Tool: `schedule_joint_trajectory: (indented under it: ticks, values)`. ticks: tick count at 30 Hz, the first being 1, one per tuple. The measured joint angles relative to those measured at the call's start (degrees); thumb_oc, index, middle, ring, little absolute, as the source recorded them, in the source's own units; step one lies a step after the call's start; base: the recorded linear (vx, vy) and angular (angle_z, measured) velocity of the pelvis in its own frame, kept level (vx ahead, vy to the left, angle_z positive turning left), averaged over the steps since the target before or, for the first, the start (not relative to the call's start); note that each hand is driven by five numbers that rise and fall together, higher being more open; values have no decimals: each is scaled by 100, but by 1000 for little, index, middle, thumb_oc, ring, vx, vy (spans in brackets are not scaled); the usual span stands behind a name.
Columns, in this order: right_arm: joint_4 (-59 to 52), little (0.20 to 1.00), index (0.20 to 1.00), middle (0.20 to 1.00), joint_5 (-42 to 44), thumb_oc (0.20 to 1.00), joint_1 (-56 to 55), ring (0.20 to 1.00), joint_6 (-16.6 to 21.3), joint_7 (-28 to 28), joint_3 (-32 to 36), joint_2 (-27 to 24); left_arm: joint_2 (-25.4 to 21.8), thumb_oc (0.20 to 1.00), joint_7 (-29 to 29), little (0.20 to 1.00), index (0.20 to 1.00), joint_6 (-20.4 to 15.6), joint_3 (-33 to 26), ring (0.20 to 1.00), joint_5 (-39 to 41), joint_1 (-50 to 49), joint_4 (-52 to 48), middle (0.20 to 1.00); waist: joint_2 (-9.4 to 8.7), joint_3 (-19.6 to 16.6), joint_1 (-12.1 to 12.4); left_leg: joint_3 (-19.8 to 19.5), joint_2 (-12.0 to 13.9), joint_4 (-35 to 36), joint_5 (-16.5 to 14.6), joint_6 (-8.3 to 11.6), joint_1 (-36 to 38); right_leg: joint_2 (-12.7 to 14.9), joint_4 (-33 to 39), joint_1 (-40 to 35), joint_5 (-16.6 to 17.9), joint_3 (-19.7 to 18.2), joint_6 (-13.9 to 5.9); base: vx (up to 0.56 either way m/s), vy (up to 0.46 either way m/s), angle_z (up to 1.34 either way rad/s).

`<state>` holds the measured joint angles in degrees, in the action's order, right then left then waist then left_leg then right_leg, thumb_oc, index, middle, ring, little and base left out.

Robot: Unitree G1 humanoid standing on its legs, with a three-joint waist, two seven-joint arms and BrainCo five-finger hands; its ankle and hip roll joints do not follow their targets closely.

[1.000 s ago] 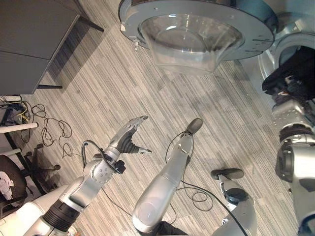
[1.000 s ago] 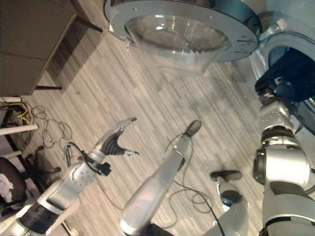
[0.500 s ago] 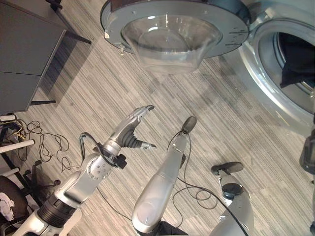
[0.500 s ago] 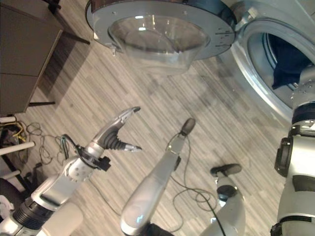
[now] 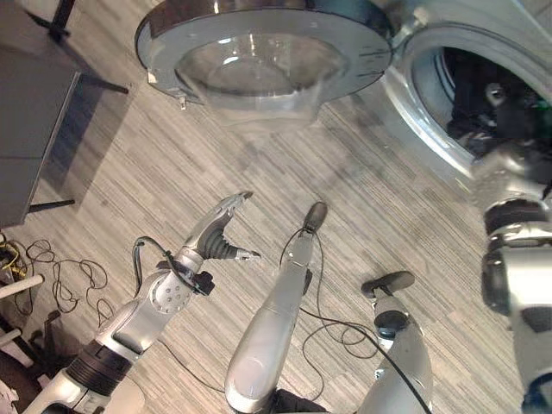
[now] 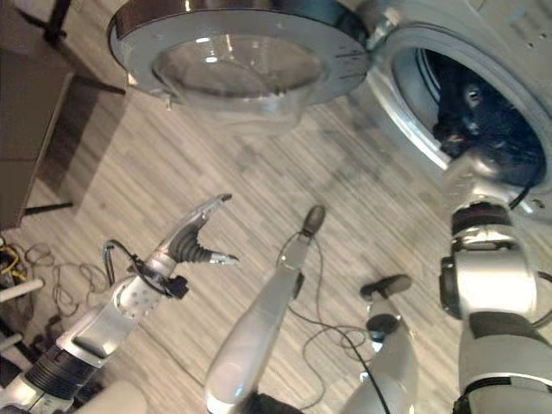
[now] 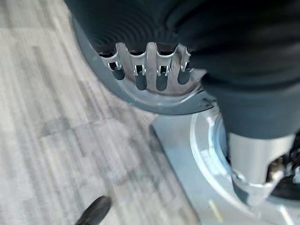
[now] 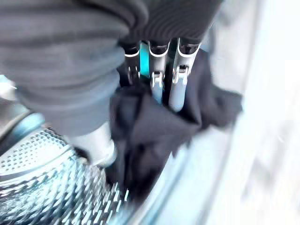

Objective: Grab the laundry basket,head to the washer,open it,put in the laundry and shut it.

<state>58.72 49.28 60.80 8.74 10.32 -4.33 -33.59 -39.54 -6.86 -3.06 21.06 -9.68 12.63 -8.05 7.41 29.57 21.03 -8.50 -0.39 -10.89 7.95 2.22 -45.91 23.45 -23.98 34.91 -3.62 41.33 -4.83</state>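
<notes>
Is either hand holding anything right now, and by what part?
The right hand grips a fold of the dark garment at the washer drum's mouth. The left hand is open over the floor, holding nothing.

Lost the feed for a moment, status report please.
Right robot hand at the washer's drum opening, fingers on dark laundry. Left robot hand open, empty, over floor. Round glass washer door wide open.

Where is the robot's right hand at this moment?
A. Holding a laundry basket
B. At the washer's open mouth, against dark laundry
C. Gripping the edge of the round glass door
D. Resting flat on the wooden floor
B: the right hand reaches into the washer, its fingers against the dark laundry, while the door hangs open to the side.
</notes>
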Motion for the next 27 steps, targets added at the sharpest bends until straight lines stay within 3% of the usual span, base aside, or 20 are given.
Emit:
schedule_joint_trajectory:
  ticks: [2, 3, 5, 7, 8, 10, 12, 13, 15, 18, 19, 20, 21, 25, 27]
  values:
    - [-843, 1000, 1000, 1000, 531, 1000, -704, 1000, 134, -495, 423, 484, 16, 1000, 77, 1000, 1000, 8, -68, 1000, -50, -31, 5, 1000, -63, 10, -41, 68, 15, 32, -1, 1, 54, -41, 111, -27, 38, -66, -16, -35, 38, -9]
    - [-796, 1000, 1000, 1000, 788, 1000, -913, 1000, 160, -642, 319, 692, 22, 1000, 113, 1000, 1000, 3, -32, 1000, -64, -29, 8, 1000, -80, 3, -77, 124, 32, 44, -2, 2, 107, -64, 158, -68, 75, -85, -24, -46, 43, -12]
    - [-2094, 1000, 1000, 1000, 1500, 1000, -1997, 1000, 420, -993, 801, 1578, 186, 1000, 95, 1000, 1000, 25, -172, 1000, -211, -220, 41, 1000, -184, 8, -301, 163, 29, 75, -5, 5, 201, -93, 298, -148, 118, -166, -52, -28, 29, -17]
    - [-2093, 1000, 1000, 1000, 2051, 1000, -2609, 1000, 496, -1096, 751, 1980, 210, 1000, 130, 1000, 1000, 41, -43, 1000, -267, -99, 173, 1000, -321, -2, -495, 287, 108, 91, -26, 1, 307, -202, 478, -208, 239, -239, -41, -28, 27, -27]
    - [-2818, 1000, 1000, 1000, 2228, 1000, -3282, 1000, 594, -1256, 924, 2281, 235, 1000, 135, 1000, 1000, 50, -125, 1000, -267, -179, 222, 1000, -379, -13, -585, 308, 108, 104, -50, 7, 333, -227, 551, -246, 236, -296, -32, -16, 22, -17]
    - [-2909, 1000, 1000, 1000, 2313, 1000, -4030, 1000, 653, -1428, 972, 2679, 207, 1000, 165, 1000, 1000, 105, -316, 1000, -266, -318, 455, 1000, -628, -28, -738, 470, 187, 79, -123, 6, 489, -320, 723, -329, 321, -459, 8, -15, 9, -39]
    - [-2553, 1000, 1000, 1000, 2353, 1000, -4637, 1000, 622, -1421, 900, 2727, 215, 1000, 190, 1000, 1000, 195, -351, 1000, -266, -341, 693, 1000, -774, -63, -885, 588, 245, 45, -204, 1, 676, -398, 902, -518, 403, -532, -23, 2, -45, -38]
    - [-2067, 1000, 1000, 1000, 2095, 1000, -4990, 1000, 473, -1462, 659, 2571, 224, 1000, 257, 1000, 1000, 215, -510, 1000, -263, -472, 825, 1000, -869, -100, -1033, 631, 293, -28, -314, 32, 810, -475, 1005, -693, 427, -603, -44, 2, -46, -29]
    - [-1581, 1000, 1000, 1000, 1507, 1000, -5644, 1000, 83, -1431, 356, 2414, 229, 1000, 337, 1000, 1000, 245, -662, 1000, -264, -664, 1143, 1000, -1094, -257, -1091, 761, 402, -97, -403, 39, 1040, -608, 1194, -918, 526, -701, -21, 67, -54, -38]
    - [-470, 1000, 1000, 1000, 548, 1000, -5888, 1000, -310, -1500, 358, 2341, 421, 1000, 441, 1000, 1000, 332, -940, 1000, -260, -1043, 1499, 1000, -1233, -471, -1092, 866, 504, -91, -547, 73, 1543, -750, 1412, -1435, 547, -790, -27, 81, -64, -25]
    - [-148, 1000, 1000, 1000, 44, 1000, -6007, 1000, -413, -1514, 247, 2288, 462, 1000, 489, 1000, 1000, 333, -999, 1000, -226, -1245, 1637, 1000, -1222, -676, -1077, 860, 525, -80, -585, 95, 1688, -775, 1437, -1593, 530, -776, -47, 92, -69, -9]
    - [249, 1000, 1000, 1000, -518, 1000, -5904, 1000, -505, -1553, 119, 2227, 754, 1000, 536, 1000, 1000, 244, -1411, 1000, -130, -1375, 1959, 1000, -1217, -696, -1079, 888, 541, -80, -618, 94, 1905, -785, 1448, -1796, 519, -773, -55, 159, -37, 1]
    - [649, 1000, 1000, 1000, -1080, 1000, -5929, 1000, -715, -1544, -26, 2196, 1364, 1000, 445, 1000, 1000, 345, -2143, 1000, 49, -1461, 2697, 1000, -1143, -876, -1067, 868, 551, -59, -690, 112, 2245, -851, 1635, -2215, 527, -753, -92, 132, -25, 5]
    - [650, 1000, 1000, 1000, -2719, 1000, -6279, 1000, -752, -1667, -500, 2085, 935, 1000, 72, 1000, 1000, 553, -2624, 1000, 39, -1924, 3394, 1000, -1066, -1665, -1045, 748, 576, 138, -745, 139, 2515, -921, 1772, -2512, 375, -617, -97, 131, -26, 12]
    - [404, 1000, 1000, 1000, -3266, 1000, -6282, 1000, -875, -1752, -975, 1909, 701, 1000, -7, 1000, 1000, 645, -2745, 1000, -97, -1721, 3737, 1000, -1020, -1721, -979, 776, 590, 266, -713, 167, 2760, -972, 1887, -2706, 403, -629, -94, 123, -29, -3]
